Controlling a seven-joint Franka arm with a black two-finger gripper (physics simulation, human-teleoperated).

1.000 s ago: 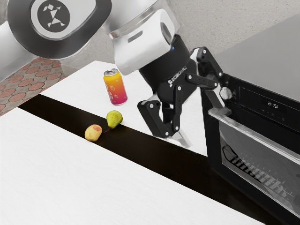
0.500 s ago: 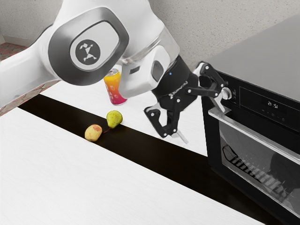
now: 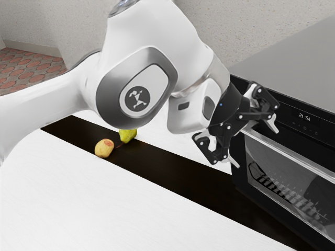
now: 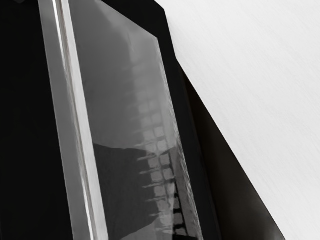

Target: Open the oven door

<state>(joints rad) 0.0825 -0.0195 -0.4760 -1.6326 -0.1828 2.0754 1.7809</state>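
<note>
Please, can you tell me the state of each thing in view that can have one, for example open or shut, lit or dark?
Oven door: shut.
Door handle: not gripped.
Oven display: lit.
Gripper: open, fingers spread.
Pear: partly hidden by the arm.

Oven door (image 3: 277,159), one. Black surround with a broad, see-through grey glass window (image 4: 115,110). Fitted with a long, straight, pale metallic handle (image 3: 303,160) running along the upper edge. State: shut. Pose: upright, set in the oven's front below the control panel. Location: the exterior view's right, the far edge of the door cut off by the frame.
</note>
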